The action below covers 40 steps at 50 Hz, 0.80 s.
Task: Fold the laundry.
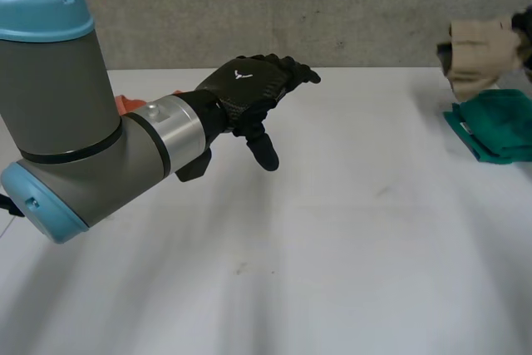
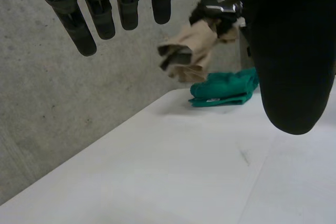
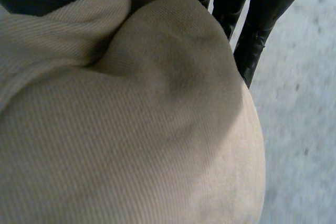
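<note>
1. Desk (image 1: 332, 247): you had a wide bare stretch of white top in the middle. I judged the far right edge, on the green cloth, the place to set the piece, not that.
2. Left arm (image 1: 58, 106): it reached in over the near left side, well apart from the laundry. You needed it over on the right before any two-handed fold.
3. Beige cloth (image 1: 482, 56): it was folded into a bundle, off the desk, hanging from the right hand near the far right edge. No corner or hem was readable. It was already folded, so you only had to set it down on the green one.
4. Green cloth (image 1: 499, 126): it lay folded on the desk just below the beige one; I couldn't tell if they touched. It looked finished, so you had to lay the beige on top of it.
5. Right hand (image 2: 218, 6): its fingers (image 3: 252, 24) were clamped on the beige cloth from above, with fabric packed against the palm. Letting go made sense only once the green cloth took the weight.
6. Left hand (image 1: 249, 85): it was raised above the desk, fingers (image 2: 79, 24) loose and straight, holding nothing. It was free to pin a corner.
7. Orange scrap (image 1: 125, 104): it sat behind the left arm; I couldn't tell what it was.
</note>
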Tool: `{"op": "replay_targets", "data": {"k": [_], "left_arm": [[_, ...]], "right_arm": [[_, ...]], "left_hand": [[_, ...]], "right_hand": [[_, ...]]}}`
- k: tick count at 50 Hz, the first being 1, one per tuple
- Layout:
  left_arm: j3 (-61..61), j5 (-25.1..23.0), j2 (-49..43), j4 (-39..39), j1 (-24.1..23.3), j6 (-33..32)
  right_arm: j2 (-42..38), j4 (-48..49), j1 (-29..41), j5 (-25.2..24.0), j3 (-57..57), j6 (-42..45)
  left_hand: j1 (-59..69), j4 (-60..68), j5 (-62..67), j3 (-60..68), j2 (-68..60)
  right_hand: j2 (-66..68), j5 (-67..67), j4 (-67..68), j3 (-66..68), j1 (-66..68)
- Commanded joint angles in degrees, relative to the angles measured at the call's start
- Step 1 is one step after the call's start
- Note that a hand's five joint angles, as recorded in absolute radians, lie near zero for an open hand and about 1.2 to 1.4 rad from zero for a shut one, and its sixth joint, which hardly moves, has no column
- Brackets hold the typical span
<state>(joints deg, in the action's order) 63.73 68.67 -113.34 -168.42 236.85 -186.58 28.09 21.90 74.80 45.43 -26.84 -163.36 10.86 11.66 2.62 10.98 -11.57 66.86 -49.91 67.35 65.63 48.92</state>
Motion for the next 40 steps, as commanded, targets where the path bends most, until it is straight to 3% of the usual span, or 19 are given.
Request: {"op": "replay_targets", "data": {"k": [1, 6, 12, 13, 15, 18, 26, 33, 36, 40], "left_arm": [[0.26, 0.67, 0.05, 0.02, -0.33, 0.08], [1.48, 2.43, 0.05, -0.07, -0.95, 0.08], [1.66, 2.70, 0.14, -0.07, -1.13, 0.08], [1.66, 2.70, 0.14, -0.07, -1.13, 0.08], [1.58, 2.70, 0.22, -0.07, -1.13, 0.08], [1.57, 2.70, 0.40, -0.07, -1.21, 0.08], [2.80, 2.61, 2.51, -0.07, -1.74, 0.08], [4.03, 2.70, 4.53, -1.12, -1.31, 0.08], [4.30, 2.79, 5.06, -2.09, -0.95, 0.08], [4.39, 3.22, 5.50, -3.67, 0.71, -0.01]], "right_arm": [[-7.43, 0.16, -6.06, -8.07, 0.47, 0.14], [-10.86, -0.36, -9.14, -13.17, 0.04, 0.32], [-8.68, -3.34, -11.16, -18.26, -3.03, 0.06], [-7.79, -3.87, -11.60, -18.36, -3.48, 0.06], [-6.04, -5.36, -12.30, -18.27, -4.27, 0.05], [-2.78, -8.79, -13.62, -16.17, -4.54, 0.76], [7.76, -16.96, -15.03, 2.01, -4.45, 6.02], [18.13, -32.78, -12.84, 13.35, -4.45, 23.42], [22.26, -37.01, -7.23, 19.77, -5.59, 27.13], [26.13, -37.63, 5.25, 25.66, -9.62, 23.88]], "left_hand": [[2.21, 1.41, 0.45, 2.09, -1.50], [2.04, 1.25, 0.28, 1.93, -1.33], [2.21, 1.41, 0.45, 2.10, -1.50], [2.21, 1.41, 0.45, 2.10, -1.50], [2.21, 1.41, 0.45, 2.10, -1.50], [2.38, 1.58, 0.62, 2.26, -1.67], [2.21, 1.41, 0.45, 2.10, -1.50], [1.87, 1.08, 0.11, 1.76, -1.17], [1.71, 0.91, -0.05, 1.59, -1.00], [1.04, 0.24, -0.72, 0.92, -0.33]], "right_hand": [[13.14, -20.09, 12.65, 14.37, 31.08], [13.14, -20.09, 12.65, 14.37, 31.08], [11.20, -18.15, 10.71, 12.43, 29.14], [-6.64, -0.32, -7.13, -5.41, 11.30], [-56.85, 49.89, -57.34, -55.62, -38.91], [-56.86, 49.91, -57.35, -55.63, -38.92], [-56.86, 49.91, -57.35, -55.63, -38.92], [-56.86, 49.91, -57.35, -55.63, -38.92], [-56.86, 49.91, -57.35, -55.63, -38.92], [-56.86, 49.91, -57.35, -55.63, -38.92]]}}
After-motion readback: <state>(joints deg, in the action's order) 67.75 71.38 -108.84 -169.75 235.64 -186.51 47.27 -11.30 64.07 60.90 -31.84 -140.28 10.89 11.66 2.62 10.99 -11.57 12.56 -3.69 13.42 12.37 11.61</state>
